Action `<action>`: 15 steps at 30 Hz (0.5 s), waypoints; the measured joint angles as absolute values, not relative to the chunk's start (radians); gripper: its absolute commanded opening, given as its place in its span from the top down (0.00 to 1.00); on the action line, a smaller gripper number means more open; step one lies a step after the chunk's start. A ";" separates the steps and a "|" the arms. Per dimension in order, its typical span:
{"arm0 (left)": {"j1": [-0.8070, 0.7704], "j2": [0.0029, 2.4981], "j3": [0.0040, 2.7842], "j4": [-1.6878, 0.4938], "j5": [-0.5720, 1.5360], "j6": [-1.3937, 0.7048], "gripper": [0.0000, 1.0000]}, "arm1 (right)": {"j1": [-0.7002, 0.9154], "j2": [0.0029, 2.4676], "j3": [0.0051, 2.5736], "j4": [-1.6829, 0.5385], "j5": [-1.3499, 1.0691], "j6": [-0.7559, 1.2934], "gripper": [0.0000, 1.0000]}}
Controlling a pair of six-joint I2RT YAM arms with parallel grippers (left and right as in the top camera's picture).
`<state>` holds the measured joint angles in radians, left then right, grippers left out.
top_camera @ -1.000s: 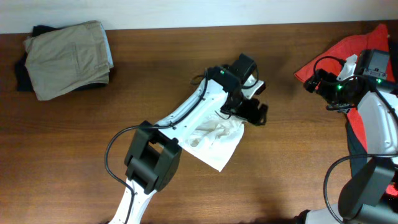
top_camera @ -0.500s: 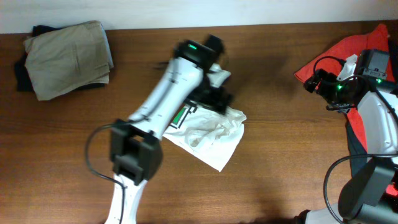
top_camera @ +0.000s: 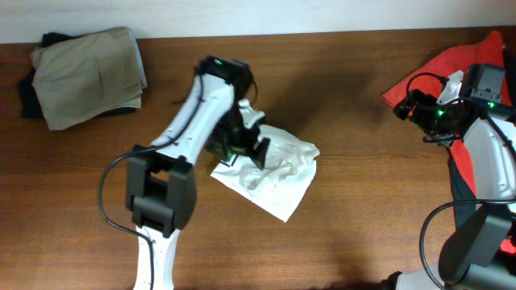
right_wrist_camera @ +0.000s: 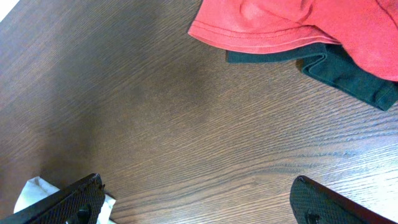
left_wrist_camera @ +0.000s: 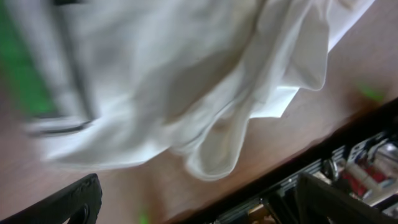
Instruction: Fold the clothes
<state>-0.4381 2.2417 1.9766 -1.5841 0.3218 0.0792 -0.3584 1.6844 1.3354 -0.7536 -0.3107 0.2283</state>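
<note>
Nearest the left wrist camera, the left gripper [left_wrist_camera: 196, 193] is seen with its dark fingers [left_wrist_camera: 78, 199] spread wide and nothing caught between them. Just beyond the fingers, the white T-shirt [left_wrist_camera: 186, 74] is spread in loose folds across most of that blurred view, with its green print [left_wrist_camera: 25, 74] at the left edge. Whether the fingers touch the fabric cannot be told.

From overhead, the left gripper [top_camera: 242, 149] is placed over the left edge of the crumpled white T-shirt [top_camera: 278, 173], right at the green print [top_camera: 234, 151]. The rest of the shirt is bunched to the gripper's right and toward the near side of the table [top_camera: 363, 201], around its middle.

Well apart to the right, the right gripper [top_camera: 405, 106] is held above bare wood. In its wrist view, the right gripper [right_wrist_camera: 199, 199] is likewise parted and empty.

Farther off, a red garment [right_wrist_camera: 298, 25] is laid over a dark garment [right_wrist_camera: 348, 74], beyond the right gripper. At the far left corner, a folded khaki garment [top_camera: 89, 72] is stacked on a black garment [top_camera: 28, 101], well away from both grippers.
</note>
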 measured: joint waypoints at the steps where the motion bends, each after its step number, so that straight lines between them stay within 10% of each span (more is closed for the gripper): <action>1: -0.455 2.242 1.951 -1.570 0.326 0.081 0.01 | -0.358 1.684 1.335 -0.754 -0.311 0.228 0.01; 8: -0.514 2.242 1.824 -1.488 0.336 0.087 0.11 | -0.358 1.684 1.335 -0.753 -0.311 0.228 0.01; 15: -0.513 2.242 1.806 -1.451 0.340 0.099 0.51 | -0.358 1.684 1.335 -0.754 -0.311 0.229 0.01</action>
<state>-0.5129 2.2417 1.8061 -1.4509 0.3401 0.0990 -0.3584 1.6844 1.3354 -0.7536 -0.3107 0.2287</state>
